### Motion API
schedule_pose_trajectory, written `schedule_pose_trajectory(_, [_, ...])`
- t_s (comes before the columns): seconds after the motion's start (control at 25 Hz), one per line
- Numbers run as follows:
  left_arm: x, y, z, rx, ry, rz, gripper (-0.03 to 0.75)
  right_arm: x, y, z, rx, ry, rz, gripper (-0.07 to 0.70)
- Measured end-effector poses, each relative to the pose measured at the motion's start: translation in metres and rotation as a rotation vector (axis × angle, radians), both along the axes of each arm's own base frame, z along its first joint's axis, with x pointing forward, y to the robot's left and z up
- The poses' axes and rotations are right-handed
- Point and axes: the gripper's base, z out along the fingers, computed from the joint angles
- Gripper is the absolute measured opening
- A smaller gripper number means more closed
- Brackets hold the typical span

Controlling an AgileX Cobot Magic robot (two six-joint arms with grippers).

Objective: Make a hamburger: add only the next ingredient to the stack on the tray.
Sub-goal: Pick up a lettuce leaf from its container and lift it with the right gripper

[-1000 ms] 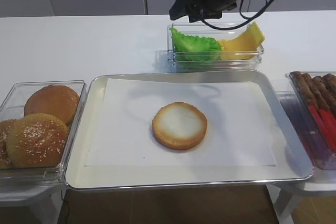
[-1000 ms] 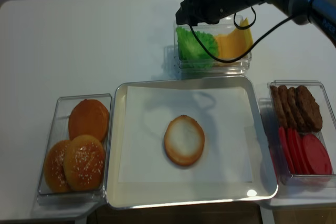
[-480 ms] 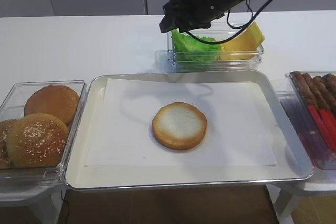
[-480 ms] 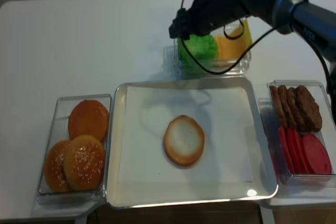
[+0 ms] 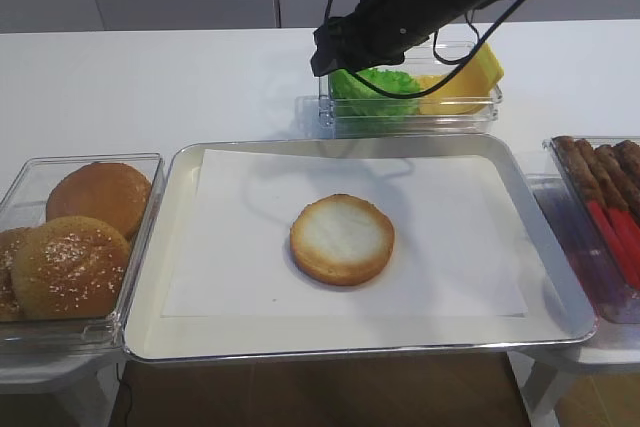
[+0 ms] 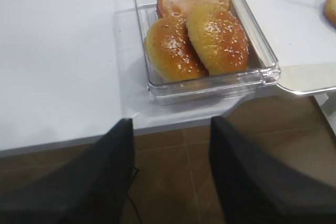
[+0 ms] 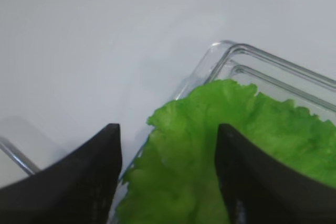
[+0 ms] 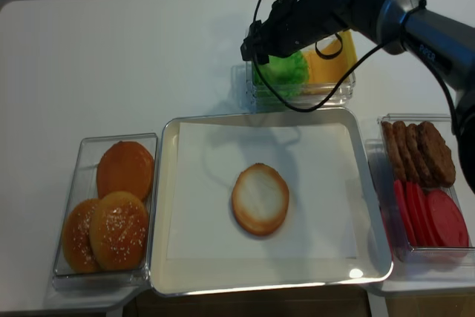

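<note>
Sesame bun tops (image 5: 75, 237) fill one clear box (image 5: 140, 247); patties (image 8: 419, 150) and tomato slices (image 8: 434, 220) another.

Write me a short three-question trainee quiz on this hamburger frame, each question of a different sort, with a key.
1. True or false: the right gripper is shut on the lettuce leaf.
2. Multiple choice: what lies on the tray now? A. bun bottom alone; B. bun bottom with cheese; C. nothing.
3. Fill in: in its clear box, the lettuce sits beside the yellow ____.

Key
1. False. In the right wrist view the jaws stand apart over the leaf's edge, nothing between them gripped.
2. A.
3. cheese slices.
</note>
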Motion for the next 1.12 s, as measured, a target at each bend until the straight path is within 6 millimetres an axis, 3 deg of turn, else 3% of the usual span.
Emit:
schedule_pose_trajectory(0.12, [0.0,0.0,0.0,0.0,0.0,0.0,0.353,0.0,0.0,-0.001,-0.001,0.002,0.0,0.365])
schedule_pose_trajectory(0.44, [0.0,0.0,0.0,0.0,0.0,0.0,0.353,0.0,0.001,0.0,0.001,0.0,0.003,0.041])
schedule_pose_trajectory(0.76, [0.0,0.0,0.0,0.0,0.0,0.0,0.353,0.0,0.0,0.001,0.0,-0.003,0.003,0.008])
schedule_pose_trajectory(1.12, [0.0,0.0,0.0,0.0,0.0,0.0,0.353,-0.009,-0.001,0.025,0.008,-0.03,0.031,0.007])
